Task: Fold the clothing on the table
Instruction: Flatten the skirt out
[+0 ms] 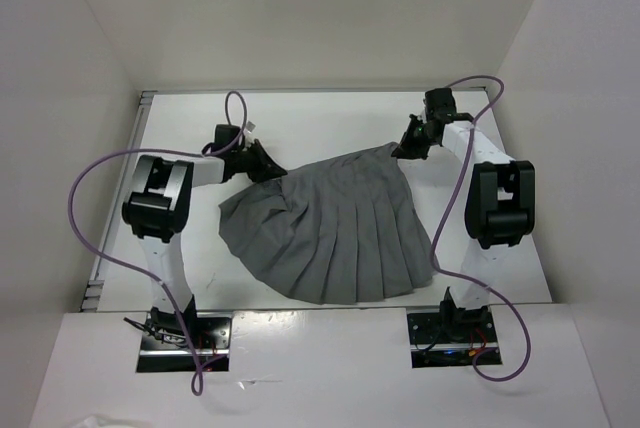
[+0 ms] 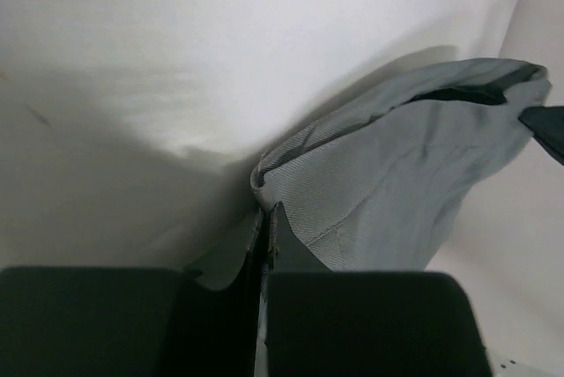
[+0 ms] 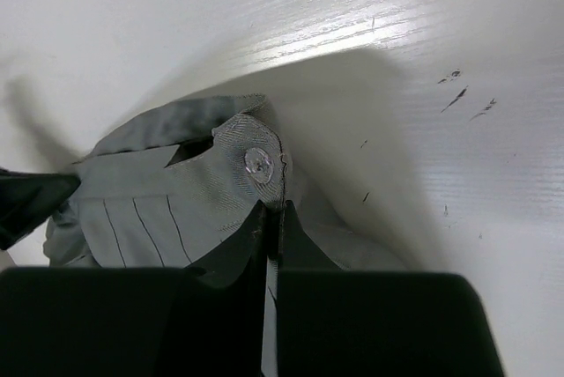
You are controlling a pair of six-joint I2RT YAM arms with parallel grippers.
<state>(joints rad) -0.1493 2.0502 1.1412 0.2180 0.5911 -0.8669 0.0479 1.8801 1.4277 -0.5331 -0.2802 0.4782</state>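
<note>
A grey pleated skirt (image 1: 330, 228) lies fanned out on the white table (image 1: 330, 123), hem toward the arm bases. My left gripper (image 1: 268, 163) is shut on the left end of its waistband (image 2: 264, 185), the cloth pinched between the black fingers (image 2: 286, 240). At the waistband's other end my right gripper (image 1: 405, 145) is shut on the corner beside a clear button (image 3: 258, 164). In the right wrist view its gripper (image 3: 273, 211) pinches the cloth edge. The waistband (image 1: 330, 163) runs between the two grippers. In the left wrist view the skirt (image 2: 397, 174) stretches away toward the far gripper.
White walls (image 1: 300, 18) close in the table on three sides. Purple cables (image 1: 95, 198) loop from both arms. The arm bases (image 1: 180, 333) stand at the near edge. Small dark scuffs (image 3: 463, 99) mark the tabletop near the right gripper.
</note>
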